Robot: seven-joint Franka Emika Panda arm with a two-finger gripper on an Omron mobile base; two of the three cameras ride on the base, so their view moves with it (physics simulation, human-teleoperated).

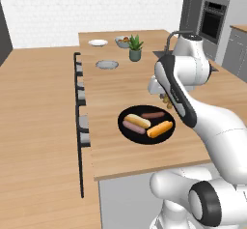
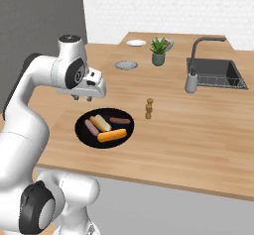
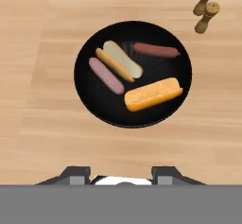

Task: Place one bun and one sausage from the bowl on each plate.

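in the left base view the black bowl (image 1: 146,124) sits near the front edge of the counter (image 1: 120,88) with two buns and two sausages lying in it, while the two plates, a grey one (image 1: 106,64) nearer and a white one (image 1: 98,42) further back, stand well apart from it and look bare; the fruit bowl (image 1: 123,41) and potted plant (image 1: 135,48) sit beside them. the arm blocks the hand here, so the jaws cannot be read from this side. in the right base view the gripper (image 2: 83,98) hangs above the far left rim of the bowl (image 2: 104,128), clear of the food, with nothing between its short fingers; how wide they stand is too small to judge. the pepper mills (image 2: 148,108) stand just right of the bowl, the sink (image 2: 216,74) further off. in the hand view the bowl (image 3: 133,74) lies below, holding a pale bun (image 3: 119,60), an orange bun (image 3: 153,94), a pink sausage (image 3: 106,75) and a darker sausage (image 3: 156,50); the finger tips (image 3: 75,173) stand apart and bare. judging from this, nothing is plated yet: all four pieces remain to be moved.
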